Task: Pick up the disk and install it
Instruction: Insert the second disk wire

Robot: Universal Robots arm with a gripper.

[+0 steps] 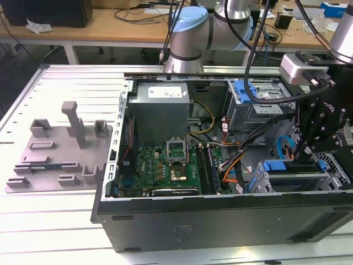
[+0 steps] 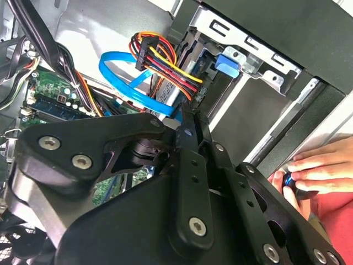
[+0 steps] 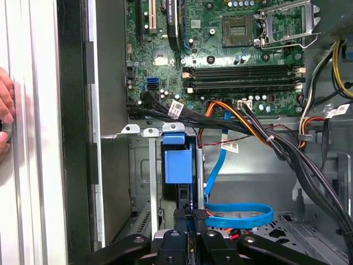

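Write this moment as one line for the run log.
gripper: low in the case by the drive cage | disk: standing in cage slot, gripper at its end | hand: at case edge

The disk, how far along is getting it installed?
Done: the disk is off the table and stands in the drive cage, its blue frame showing. In hand: the gripper is at its outer end. Left: I cannot tell whether it is fully seated.

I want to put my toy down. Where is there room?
Bare slatted table behind the grey fixture tray, and the strip in front of it. Inside the computer case it's crowded with cables and the gripper.
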